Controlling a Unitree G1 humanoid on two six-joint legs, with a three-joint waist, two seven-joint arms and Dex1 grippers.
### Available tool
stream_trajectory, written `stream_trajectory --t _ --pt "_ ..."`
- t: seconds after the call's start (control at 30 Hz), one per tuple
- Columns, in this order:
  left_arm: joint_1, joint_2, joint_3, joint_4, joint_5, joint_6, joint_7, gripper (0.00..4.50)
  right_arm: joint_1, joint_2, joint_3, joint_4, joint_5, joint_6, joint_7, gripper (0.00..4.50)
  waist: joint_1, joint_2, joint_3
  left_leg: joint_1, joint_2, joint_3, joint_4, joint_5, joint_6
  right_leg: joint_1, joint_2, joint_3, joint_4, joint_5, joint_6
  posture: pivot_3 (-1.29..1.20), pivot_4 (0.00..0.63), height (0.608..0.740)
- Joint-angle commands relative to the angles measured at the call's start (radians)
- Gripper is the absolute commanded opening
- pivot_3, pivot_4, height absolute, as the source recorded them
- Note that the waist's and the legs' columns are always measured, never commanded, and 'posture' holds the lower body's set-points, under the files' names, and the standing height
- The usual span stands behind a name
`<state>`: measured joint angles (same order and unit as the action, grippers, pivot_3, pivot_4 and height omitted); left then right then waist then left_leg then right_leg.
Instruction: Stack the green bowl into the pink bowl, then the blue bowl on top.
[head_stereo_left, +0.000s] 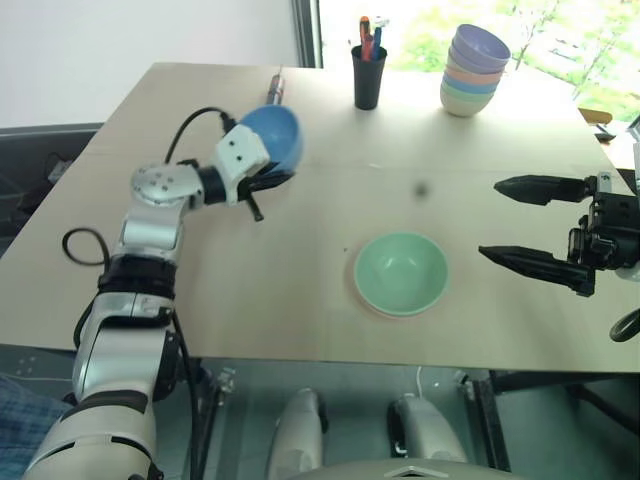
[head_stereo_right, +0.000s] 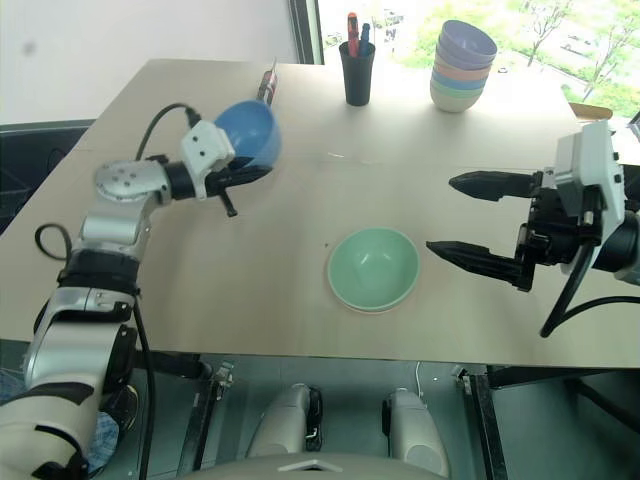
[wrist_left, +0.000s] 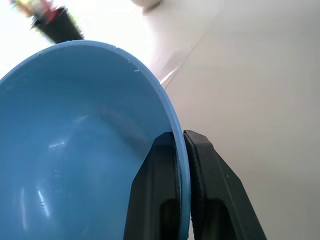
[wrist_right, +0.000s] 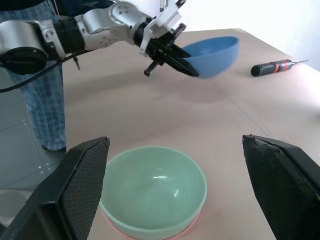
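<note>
Left claw (wrist_left: 181, 150) is clamped on the rim of the blue bowl (head_stereo_left: 272, 138), one finger inside the wall and one outside, holding it tipped and clear of the table (head_stereo_left: 300, 290). The green bowl (head_stereo_left: 400, 272) already sits nested in the pink bowl (wrist_right: 150, 233), of which only a thin salmon edge peeks out beneath it, near the middle of the table's front edge.

The pinch takes only a narrow bite of thin, smooth rim, so the bowl could pivot or slide out if the arm swings briskly toward the stack. Held tilted as it is, it may land edge-first on the green rim and rock off instead of seating, or nudge the stack sideways. It looks free of the screwdriver (wrist_right: 277, 66) lying behind it, though the gap is hard to judge.

The left arm reaches forward with its wrist bent inward, the claw pointing across toward the table's centre and roughly level. Right claw (head_stereo_left: 515, 222) hangs to the right of the stack with its fingers wide apart, holding nothing.
</note>
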<state>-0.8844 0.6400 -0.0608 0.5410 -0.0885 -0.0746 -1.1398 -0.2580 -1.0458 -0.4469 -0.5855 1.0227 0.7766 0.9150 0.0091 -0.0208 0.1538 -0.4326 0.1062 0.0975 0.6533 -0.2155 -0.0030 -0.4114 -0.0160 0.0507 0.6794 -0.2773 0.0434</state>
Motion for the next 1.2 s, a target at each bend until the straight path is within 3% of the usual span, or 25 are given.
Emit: stream_trajectory --t 0.03,0.3,0.43,0.6,0.87,1.03,1.13,1.2 --pt "-0.056 -0.021 -0.041 -0.054 -0.077 -0.021 -0.188 0.13 -0.001 -0.020 -0.030 -0.004 -0.002 -0.016 0.015 4.50 0.001 0.000 0.000 0.000 0.000 0.000 0.000 0.000 0.000 0.000 0.000 0.000 0.000 0.000 0.000 0.00 0.150 0.740" --pt "-0.063 -0.042 -0.131 -0.246 -0.194 -0.023 -0.470 0.13 0.038 -0.034 -0.069 -0.019 -0.011 -0.009 0.020 4.50 0.001 0.000 0.000 0.000 0.000 0.000 0.000 0.000 0.000 0.000 0.000 0.000 0.000 0.000 0.000 0.00 0.150 0.740" --pt "-0.069 -0.010 -0.225 -0.340 -0.272 -0.080 -0.475 0.13 0.052 -0.036 -0.079 -0.041 -0.003 0.001 0.003 4.50 0.002 0.000 0.000 0.000 0.000 -0.001 0.001 0.000 0.000 0.000 0.000 0.000 0.000 0.000 0.000 0.00 0.150 0.740" --pt "-0.072 0.085 -0.366 -0.436 -0.486 -0.190 -0.475 0.13 0.060 -0.040 -0.099 -0.054 0.020 0.010 -0.009 4.50 -0.002 0.000 0.000 0.000 0.000 -0.001 0.001 0.000 0.000 0.000 0.000 0.001 0.001 0.000 0.000 0.00 0.150 0.740" --pt "-0.116 0.137 -0.505 -0.377 -0.532 -0.332 -0.475 0.13 0.076 -0.039 -0.110 -0.086 0.046 0.005 -0.035 4.50 0.003 0.000 0.000 0.001 0.000 -0.001 0.002 0.000 0.000 0.002 0.000 0.000 0.000 0.000 0.000 0.00 0.150 0.740" --pt "-0.137 0.121 -0.515 -0.330 -0.559 -0.335 -0.475 0.13 0.087 -0.040 -0.121 -0.096 0.049 0.005 -0.048 4.50 0.003 0.000 0.000 0.001 0.000 -0.001 0.002 0.000 0.000 0.002 0.000 0.000 0.000 0.000 0.000 0.00 0.150 0.740" --pt "-0.151 0.101 -0.513 -0.303 -0.569 -0.337 -0.475 1.06 0.095 -0.040 -0.132 -0.099 0.050 0.006 -0.054 4.50 0.005 0.000 0.000 0.000 0.000 -0.002 0.003 0.000 0.000 0.002 0.000 0.000 0.000 0.000 0.000 0.00 0.150 0.740" --pt "-0.156 0.092 -0.513 -0.298 -0.581 -0.341 -0.475 1.94 0.104 -0.042 -0.139 -0.100 0.047 0.005 -0.056 4.50 0.004 0.000 0.000 0.000 0.000 -0.002 0.003 0.000 0.000 0.002 0.000 -0.001 0.000 0.000 0.000 0.00 0.150 0.740"
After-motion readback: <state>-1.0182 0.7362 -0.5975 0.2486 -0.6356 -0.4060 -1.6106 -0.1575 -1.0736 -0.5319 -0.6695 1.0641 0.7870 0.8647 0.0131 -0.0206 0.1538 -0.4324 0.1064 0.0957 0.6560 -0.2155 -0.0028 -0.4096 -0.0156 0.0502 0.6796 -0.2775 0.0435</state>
